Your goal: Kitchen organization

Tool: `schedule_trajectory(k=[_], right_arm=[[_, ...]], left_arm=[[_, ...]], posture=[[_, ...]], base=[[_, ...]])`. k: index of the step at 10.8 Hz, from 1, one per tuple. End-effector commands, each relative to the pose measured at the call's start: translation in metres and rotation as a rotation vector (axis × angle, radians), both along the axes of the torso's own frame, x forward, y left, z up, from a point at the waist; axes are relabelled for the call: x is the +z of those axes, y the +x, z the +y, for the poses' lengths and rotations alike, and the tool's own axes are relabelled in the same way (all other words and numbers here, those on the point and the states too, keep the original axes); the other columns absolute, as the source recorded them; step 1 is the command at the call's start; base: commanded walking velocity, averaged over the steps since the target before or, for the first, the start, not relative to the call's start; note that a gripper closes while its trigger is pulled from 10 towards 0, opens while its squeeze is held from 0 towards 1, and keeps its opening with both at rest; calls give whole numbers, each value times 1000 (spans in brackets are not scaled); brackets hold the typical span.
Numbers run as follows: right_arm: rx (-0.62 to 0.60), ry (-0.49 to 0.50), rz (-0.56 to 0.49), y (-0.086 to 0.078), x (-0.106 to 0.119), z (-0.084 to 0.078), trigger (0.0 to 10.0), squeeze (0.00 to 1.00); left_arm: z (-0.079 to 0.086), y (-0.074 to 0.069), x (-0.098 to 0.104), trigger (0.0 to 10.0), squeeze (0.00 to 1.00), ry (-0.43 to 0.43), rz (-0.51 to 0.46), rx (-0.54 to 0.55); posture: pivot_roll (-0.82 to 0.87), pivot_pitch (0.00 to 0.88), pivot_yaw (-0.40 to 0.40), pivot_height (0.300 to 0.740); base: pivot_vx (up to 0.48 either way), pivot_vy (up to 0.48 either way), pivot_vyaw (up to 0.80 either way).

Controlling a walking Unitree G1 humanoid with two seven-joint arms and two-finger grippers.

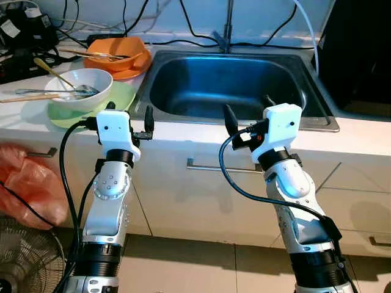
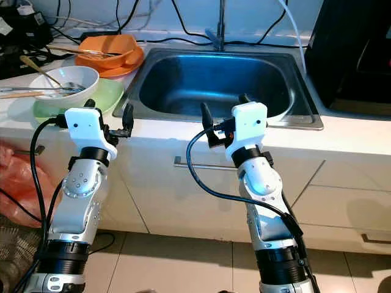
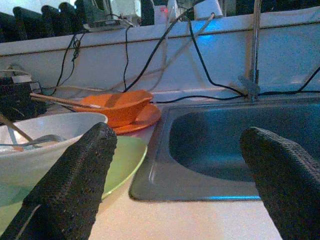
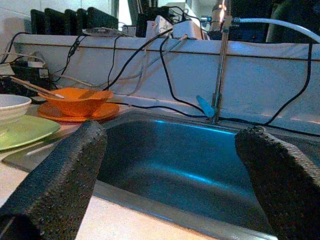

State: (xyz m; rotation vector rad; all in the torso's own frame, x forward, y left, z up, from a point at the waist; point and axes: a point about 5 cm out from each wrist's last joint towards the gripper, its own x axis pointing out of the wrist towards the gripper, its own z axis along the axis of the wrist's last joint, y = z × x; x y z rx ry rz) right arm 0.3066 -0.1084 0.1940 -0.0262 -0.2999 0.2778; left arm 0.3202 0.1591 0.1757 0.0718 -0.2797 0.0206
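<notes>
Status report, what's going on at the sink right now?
Left hand and right hand open, empty, at counter edge. White bowl on green plate, orange bowl left of steel sink. Nothing blocking.

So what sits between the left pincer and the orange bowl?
The white bowl with utensils, stacked on a green plate, seen from the left eye view.

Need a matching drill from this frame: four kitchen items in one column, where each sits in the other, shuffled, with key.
Items:
1. white bowl
2. orange bowl
3. green plate
4. faucet

Places:
A. behind the sink, at its back edge
B. under the white bowl
C. on an orange plate, at the back of the counter
D. on the green plate, with utensils in it

Pairs: 1-D, 2-C, 3-B, 4-A
</notes>
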Motion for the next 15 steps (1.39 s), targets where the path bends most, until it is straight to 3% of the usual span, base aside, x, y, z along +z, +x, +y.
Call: schedule_trajectory(k=[1, 7, 15], right_arm=[[-7, -2, -12, 0, 3, -1, 10000, 0], [-11, -8, -12, 0, 0, 1, 10000, 0], [-5, -12, -2, -2, -2, 1, 10000, 0]], left_arm=[[1, -1, 10, 10000, 0, 6, -33, 2], [-4, 1, 17, 10000, 0, -17, -50, -1], [-4, -1, 12, 10000, 0, -35, -31, 29]], posture=[[-8, 23, 41, 740], [-13, 30, 47, 740], [-16, 49, 40, 740]], base=[[341, 0, 0], [355, 0, 0], [0, 0, 0]])
